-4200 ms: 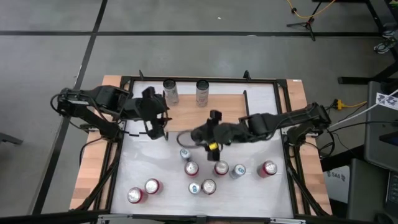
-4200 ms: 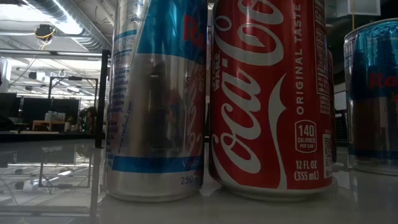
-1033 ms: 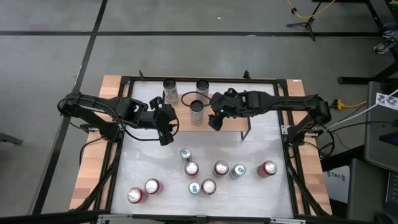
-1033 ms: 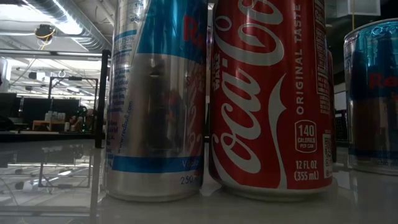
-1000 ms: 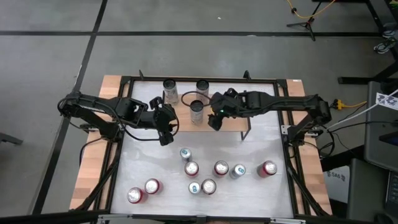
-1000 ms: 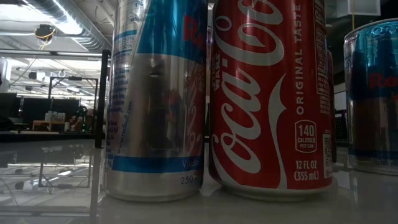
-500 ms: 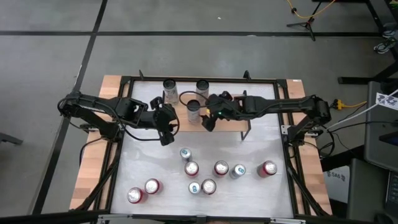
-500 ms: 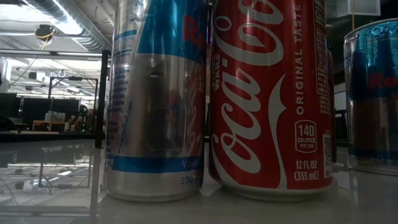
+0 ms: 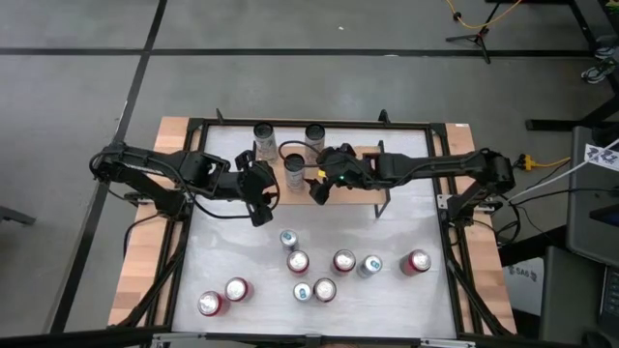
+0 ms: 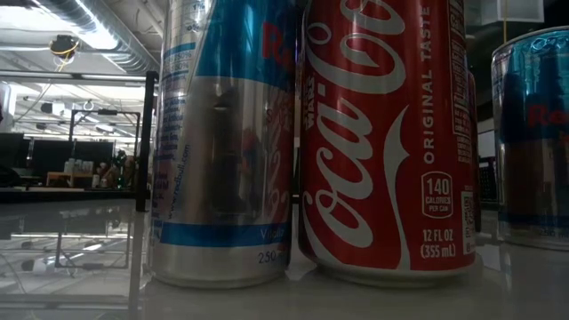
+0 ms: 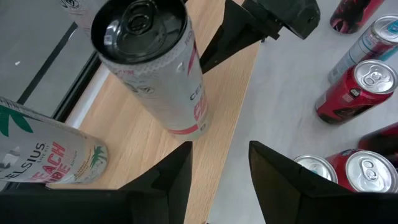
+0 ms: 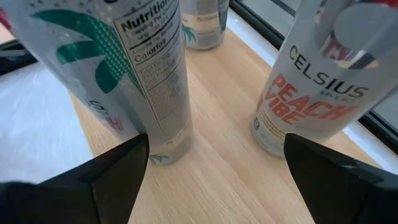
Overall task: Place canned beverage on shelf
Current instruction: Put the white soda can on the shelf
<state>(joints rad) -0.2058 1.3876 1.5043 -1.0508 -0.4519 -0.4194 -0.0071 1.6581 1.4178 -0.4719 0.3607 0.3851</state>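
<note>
Right hand (image 9: 316, 189) spread wide, gripping nothing, with the tall white can (image 9: 294, 170) just off its tips at ten o'clock, standing upright on the shelf (image 9: 363, 188). Two more cans (image 9: 264, 140) stand at the shelf's back. Left hand (image 9: 259, 198) waits nearby at eight o'clock, fingers parted, empty.

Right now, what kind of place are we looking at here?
Probably a robotics lab or workshop: the table sits in a black frame on a bare concrete floor, cables trail nearby, and exposed ducting runs overhead.
</note>
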